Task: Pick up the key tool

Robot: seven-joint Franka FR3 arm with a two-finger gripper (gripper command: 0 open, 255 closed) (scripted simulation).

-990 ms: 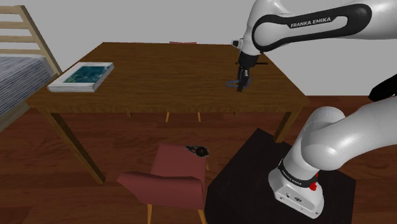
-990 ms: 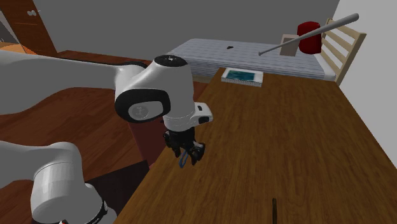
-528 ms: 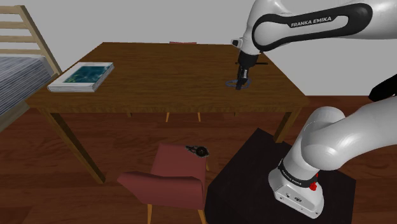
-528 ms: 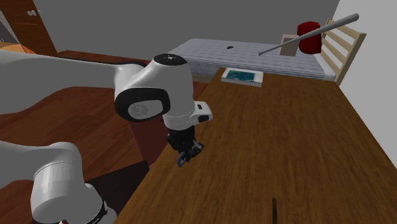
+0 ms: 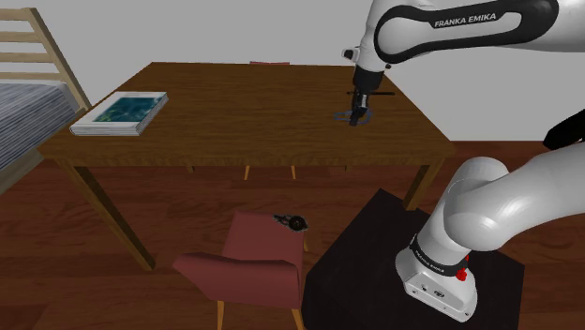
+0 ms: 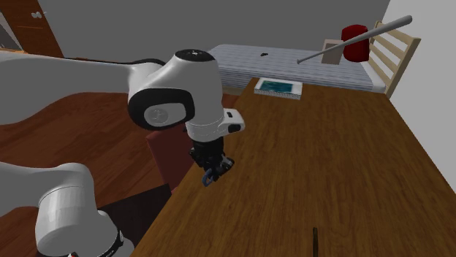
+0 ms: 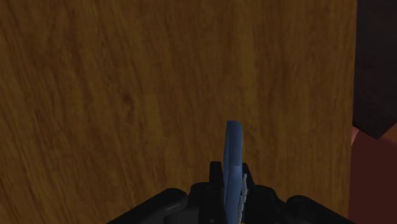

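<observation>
**Entry: key tool (image 7: 233, 143).** A flat blue piece is seen edge-on in the wrist view. It is gripped between the black fingers (image 7: 215, 178) of the claw (image 7: 230, 175), which is clenched on it. Its free end is pointed at the wooden tabletop (image 7: 127, 95). Whether the wood is touched cannot be told.

**Location.** In the shoulder view the claw is set over the tabletop's right-hand end. It is well apart from the book (image 5: 120, 112), which is laid near the opposite end. In the second exterior view the claw is found close to the tabletop's left long edge, on the side of the stand (image 5: 375, 272).

**Recorded in the wrist view.** The blue colour of the tool and the grip of the fingers on it are shown plainly. Past one tabletop edge a dark strip and a reddish patch are seen, neither identifiable.

**Recorded in the shoulder view.**
- The tool is shown as a greyish outline projecting to the left of the claw.
- A red chair (image 5: 251, 253) is placed at the tabletop's near edge.
- A small dark object (image 5: 294, 223) is set on the chair.

**Recorded in the second exterior view.**
- A bed (image 6: 241, 62) is shown beyond the tabletop's far end.
- A grey bat (image 6: 387, 28) and a red object (image 6: 356, 47) are seen by the bed.
- A thin dark stick (image 6: 315, 241) is laid on the tabletop near the picture's lower edge.
</observation>
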